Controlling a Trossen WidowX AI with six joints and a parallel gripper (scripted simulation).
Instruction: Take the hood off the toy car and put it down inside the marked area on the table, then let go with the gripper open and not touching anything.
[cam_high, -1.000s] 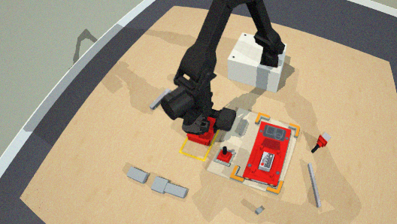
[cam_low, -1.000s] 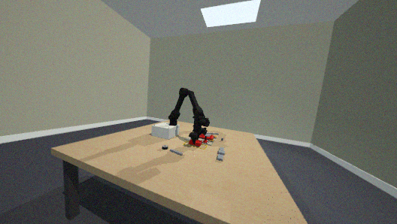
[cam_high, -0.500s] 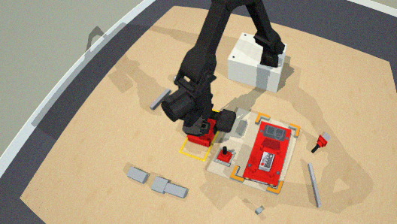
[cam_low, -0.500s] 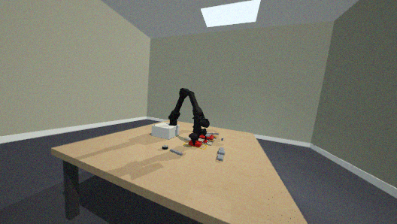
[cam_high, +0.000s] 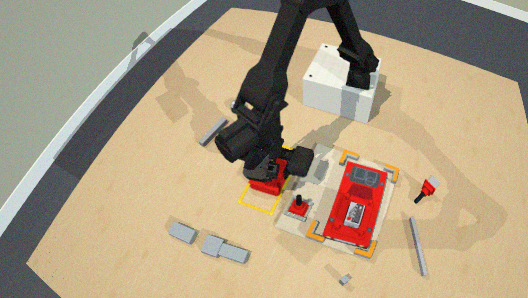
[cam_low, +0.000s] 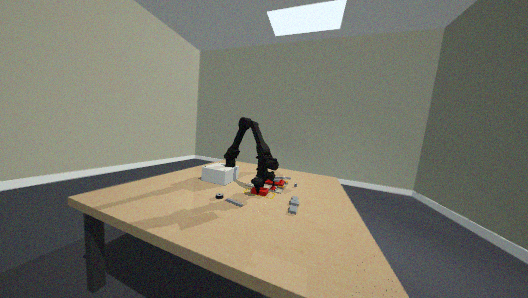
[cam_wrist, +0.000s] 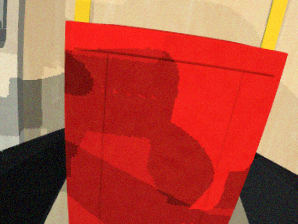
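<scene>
The red hood (cam_high: 265, 188) (cam_low: 259, 191) (cam_wrist: 220, 95) is between the fingers of my gripper (cam_high: 268, 174) (cam_wrist: 157, 147), which is shut on it. In the wrist view a black finger stands at each side of the hood. The hood is at or just above the table, over the upper part of the yellow marked outline (cam_high: 256, 208) (cam_wrist: 275, 22). The arm hides the far part of the outline, so I cannot tell whether the whole hood is inside. The red toy car (cam_high: 367, 222) stands to the right with its grey engine (cam_high: 354, 214) uncovered.
The car is on a pale base plate with orange corner brackets (cam_high: 371, 250). A red piece with a black knob (cam_high: 298, 206) stands close right of the outline. Grey blocks (cam_high: 212, 246) (cam_low: 294, 205) lie in front, a grey bar (cam_high: 213, 132) behind left, and a white box (cam_high: 332, 95) behind.
</scene>
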